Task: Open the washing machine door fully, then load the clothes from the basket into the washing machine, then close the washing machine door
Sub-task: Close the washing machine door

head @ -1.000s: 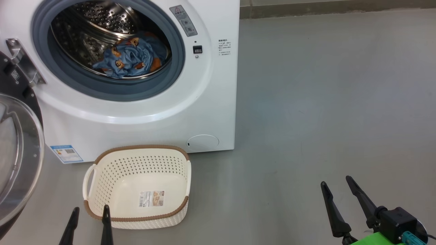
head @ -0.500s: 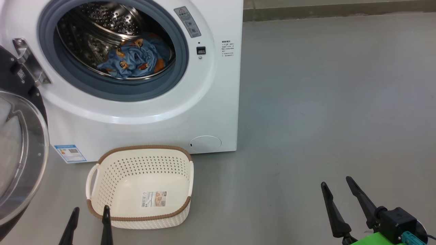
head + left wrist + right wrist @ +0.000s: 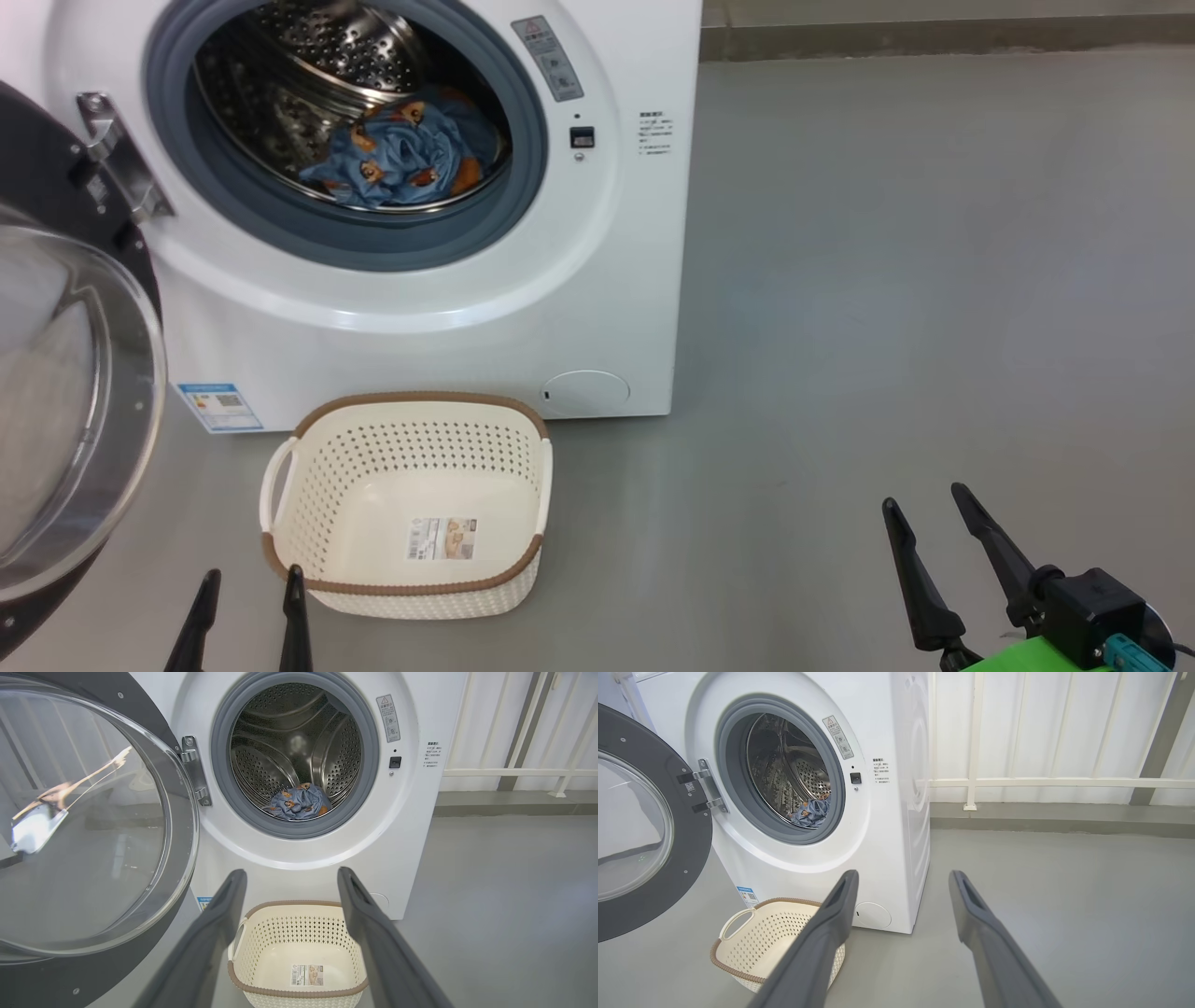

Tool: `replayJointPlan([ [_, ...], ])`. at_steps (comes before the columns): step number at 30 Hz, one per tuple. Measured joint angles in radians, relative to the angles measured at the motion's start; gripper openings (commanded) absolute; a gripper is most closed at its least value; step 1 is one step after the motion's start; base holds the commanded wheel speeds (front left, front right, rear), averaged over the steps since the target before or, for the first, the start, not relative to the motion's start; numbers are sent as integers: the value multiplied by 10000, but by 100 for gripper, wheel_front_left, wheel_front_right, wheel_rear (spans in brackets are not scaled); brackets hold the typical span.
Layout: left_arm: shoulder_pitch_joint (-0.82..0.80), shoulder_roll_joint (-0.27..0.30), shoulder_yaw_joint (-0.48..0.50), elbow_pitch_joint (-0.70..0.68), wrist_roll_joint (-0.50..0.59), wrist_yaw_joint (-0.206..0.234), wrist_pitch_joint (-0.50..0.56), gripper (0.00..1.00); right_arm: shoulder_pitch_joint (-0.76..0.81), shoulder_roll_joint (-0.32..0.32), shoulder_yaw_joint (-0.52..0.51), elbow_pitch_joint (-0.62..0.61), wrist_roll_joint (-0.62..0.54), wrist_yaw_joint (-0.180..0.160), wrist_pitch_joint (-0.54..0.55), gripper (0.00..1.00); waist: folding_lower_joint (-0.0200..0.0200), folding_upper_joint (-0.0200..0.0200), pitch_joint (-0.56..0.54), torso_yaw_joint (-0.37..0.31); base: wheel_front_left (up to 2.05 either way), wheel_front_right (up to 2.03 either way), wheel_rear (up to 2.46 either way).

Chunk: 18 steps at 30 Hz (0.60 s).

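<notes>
Left gripper (image 3: 252, 572), right gripper (image 3: 922, 496): spread, gripping nothing. Ahead of left fingers (image 3: 373, 933): basket (image 3: 420, 399); beyond, clothes (image 3: 406, 154) inside washing machine (image 3: 420, 355).

Laundry test space (lab-like), white washing machine (image 3: 794, 877), grey floor (image 3: 1064, 905), white panelled wall (image 3: 1041, 728)

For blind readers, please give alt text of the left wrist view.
A white front-loading washing machine has its round black-ringed glass door open and blue printed clothes in the drum; a cream perforated basket sits before it.

The washing machine (image 3: 420, 355) is glossy white, its drum (image 3: 308, 56) shiny steel, the clothes (image 3: 401, 159) soft cloth, the basket (image 3: 411, 448) plastic
</notes>
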Motion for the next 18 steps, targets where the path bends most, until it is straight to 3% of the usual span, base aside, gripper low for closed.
replayJointPlan([
  [18,-19,-71,-50,-88,0,151,-163,100,0,-105,-35,-268,-2,0,165,100,0,0,172,1863,0,0,0],
])
